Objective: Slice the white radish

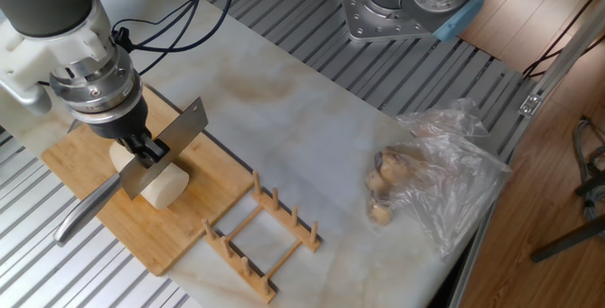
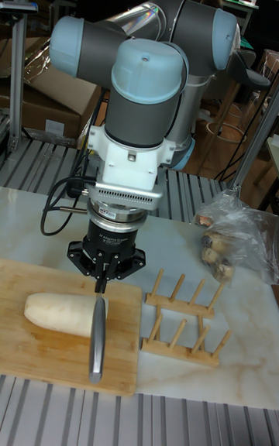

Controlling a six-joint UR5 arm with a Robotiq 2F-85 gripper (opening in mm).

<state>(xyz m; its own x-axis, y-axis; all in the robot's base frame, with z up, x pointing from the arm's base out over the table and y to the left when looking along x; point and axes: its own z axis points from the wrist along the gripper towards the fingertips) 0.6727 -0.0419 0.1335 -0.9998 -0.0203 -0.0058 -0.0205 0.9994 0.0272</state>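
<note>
Above the cutting board (image 1: 180,228), a knife (image 2: 98,337) is clenched by the gripper (image 2: 101,285) and held just over the white radish (image 2: 58,314).

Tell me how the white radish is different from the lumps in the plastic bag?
The white radish is one long, smooth, creamy-white piece; the lumps are several small brownish bits. The radish lies bare on the wooden cutting board, under the knife that the gripper holds; the lumps sit wrapped in clear plastic on the marble tabletop, far from the knife. Both are resting, untouched by the gripper itself.
</note>
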